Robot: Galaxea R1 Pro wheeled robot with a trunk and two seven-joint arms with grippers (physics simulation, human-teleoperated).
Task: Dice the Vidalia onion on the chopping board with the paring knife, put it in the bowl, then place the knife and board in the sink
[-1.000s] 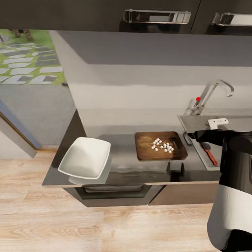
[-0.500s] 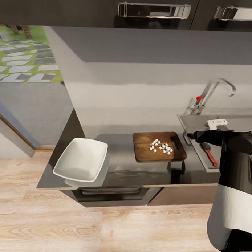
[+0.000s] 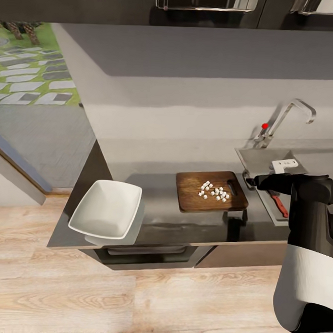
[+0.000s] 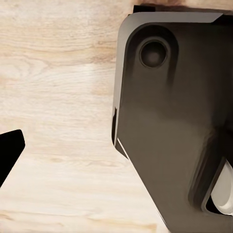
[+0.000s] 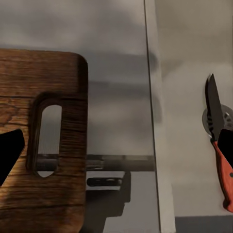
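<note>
Grey glossy surface first: the table (image 3: 159, 224), long, with the steel sink (image 3: 260, 160) let in at its right end. White bowl (image 3: 106, 210) near the left end, standing empty. Dark brown chopping board (image 3: 191, 201) (image 5: 53, 77) near the middle, well apart from the bowl and just beside the sink, slot handle turned toward the sink. Small white heap of diced onion (image 3: 213, 191) on the board. Paring knife (image 3: 279, 205) (image 5: 217, 136), dark blade and red handle, already down in the sink, close to the drain.

Right hand (image 5: 119, 141) hovering over the strip of table between board handle and sink, fingers spread wide, gripping nothing. Of the left hand, one dark fingertip (image 4: 8, 153) above the wooden floor beside the robot's base; whether spread or closed, impossible to tell.

Probably at the transfer step: dicing done, knife stowed, onion not yet in the bowl. Next, by this reading: close on the board's handle end, lift it level so no piece rolls off, carry it across to the bowl, tip over the rim. Only afterwards, board into the sink.
</note>
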